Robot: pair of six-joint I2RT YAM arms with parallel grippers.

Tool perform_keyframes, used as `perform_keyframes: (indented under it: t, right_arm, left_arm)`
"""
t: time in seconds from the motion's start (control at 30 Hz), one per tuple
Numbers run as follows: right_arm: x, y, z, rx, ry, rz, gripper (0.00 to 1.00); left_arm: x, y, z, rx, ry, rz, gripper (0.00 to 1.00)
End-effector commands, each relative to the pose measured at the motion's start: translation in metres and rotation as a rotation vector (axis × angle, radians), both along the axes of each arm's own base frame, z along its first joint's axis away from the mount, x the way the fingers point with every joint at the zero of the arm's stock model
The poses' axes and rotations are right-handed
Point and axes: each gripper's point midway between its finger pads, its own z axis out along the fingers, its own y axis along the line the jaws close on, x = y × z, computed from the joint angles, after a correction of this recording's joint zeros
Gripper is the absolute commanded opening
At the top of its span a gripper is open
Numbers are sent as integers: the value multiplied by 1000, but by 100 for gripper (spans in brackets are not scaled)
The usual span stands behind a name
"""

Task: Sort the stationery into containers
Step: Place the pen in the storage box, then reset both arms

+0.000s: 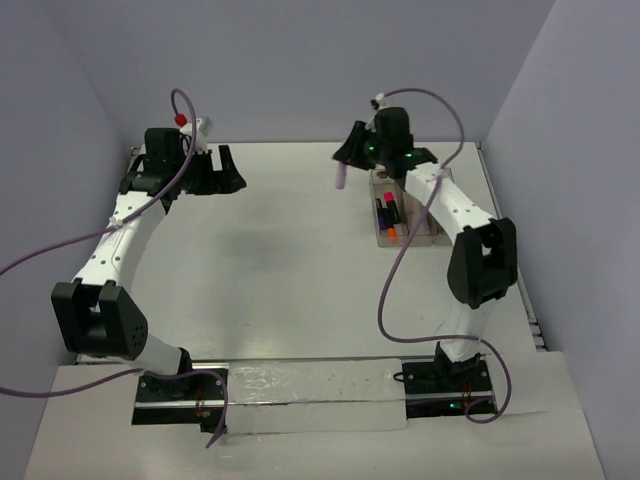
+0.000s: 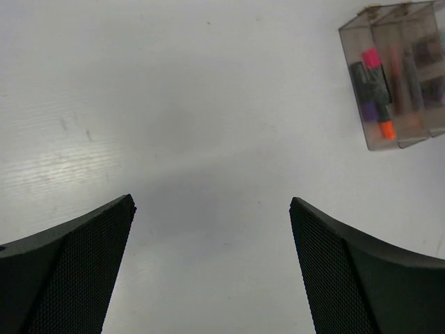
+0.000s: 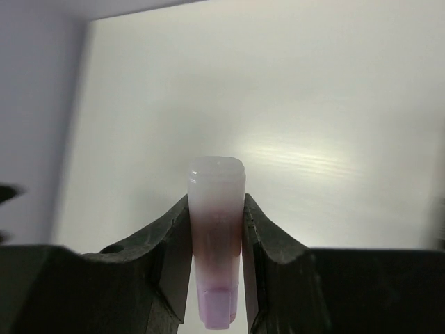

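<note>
Clear bins [image 1: 412, 232] at right side of table [image 1: 290, 260]: highlighters [image 2: 372, 90] with pink, purple, orange ends inside one compartment. Right gripper [image 3: 215, 209] clamped on pale pink tube [image 3: 216, 243], hanging just left of bins, not yet dropped in. Left gripper [image 2: 212, 205] jaws wide apart, empty. No other loose piece seen; likely near finish.

Table [image 2: 208, 104]: white, smooth, matt with a faint sheen. Containers [image 2: 400, 139]: clear, glossy hard plastic. Left gripper [image 2: 212, 200] pads: black, matt, fine mesh texture. Right gripper [image 3: 216, 198] fingers: black, matt, smoother. Pale lilac stick [image 3: 216, 229]: translucent, frosted plastic. Right arm shell [image 1: 450, 205]: white, glossy plastic.
</note>
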Motion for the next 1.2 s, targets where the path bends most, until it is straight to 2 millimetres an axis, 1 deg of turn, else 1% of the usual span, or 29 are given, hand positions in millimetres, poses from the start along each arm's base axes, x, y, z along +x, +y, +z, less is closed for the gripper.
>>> perform_keyframes:
  t: [0.0,0.03,0.1,0.13,0.17,0.23,0.27,0.33,0.37,0.43,0.47,0.5,0.53,0.57,0.67,0.8,0.87,0.9,0.97,1.0,1.03,1.07,1.1,1.17]
  right_arm:
    - [-10,-125,-52,-544,63,-116,1]
    - [-7,-145,-54,-585,75,-151,0]
    - [-1,-173,-59,-659,87,-215,0]
    - [0,-181,-63,-691,97,-231,0]
    - [0,-188,-68,-719,108,-241,0]
    - [1,-194,-80,-752,133,-241,0]
    - [1,-196,-91,-765,156,-249,0]
    - [4,-198,-101,-772,168,-256,6]
    - [6,-198,-105,-772,173,-255,12]
    - [8,-195,-110,-765,184,-241,28]
    - [9,-193,-112,-755,188,-232,41]
    - [10,-192,-111,-747,188,-231,52]
    - [9,-191,-110,-740,186,-232,60]
    - [9,-191,-107,-734,182,-234,65]
    - [7,-189,-97,-715,162,-237,76]
    - [0,-185,-79,-679,135,-247,79]
    - [-9,-186,-58,-659,96,-263,79]
    - [-13,-186,-52,-649,80,-267,79]
    - [-28,-188,-35,-622,31,-285,80]
    - [-34,-189,-35,-615,26,-291,80]
    - [-49,-191,-10,-581,-35,-319,80]
    - [-59,-194,-2,-556,-54,-345,80]
    - [-60,-195,2,-545,-68,-355,80]
    - [-82,-206,16,-507,-114,-420,80]
  left_arm:
    - [8,32,3,79,-83,114,99]
    - [6,37,2,89,-86,126,99]
    - [4,43,1,105,-91,139,99]
    - [3,47,2,112,-96,148,99]
    - [3,51,4,118,-102,158,99]
    - [2,56,4,122,-105,173,99]
    - [1,59,4,124,-109,184,99]
    - [0,63,3,127,-110,195,99]
    - [-1,65,3,128,-111,199,99]
    - [-3,68,3,133,-116,202,99]
    - [-4,69,5,137,-122,201,99]
    - [-6,70,6,143,-129,204,99]
    - [-7,72,7,149,-137,207,99]
    - [-8,73,8,155,-145,210,99]
    - [-12,79,12,174,-172,225,99]
    - [-19,86,12,201,-175,244,99]
    - [-22,90,13,213,-175,261,99]
    - [-24,92,13,218,-175,267,99]
    - [-30,99,16,233,-186,289,99]
    - [-33,102,17,239,-189,297,99]
    - [-37,107,19,255,-196,319,99]
    - [-41,109,20,260,-201,324,99]
    - [-44,116,21,264,-205,344,99]
    - [-55,127,18,278,-207,378,99]
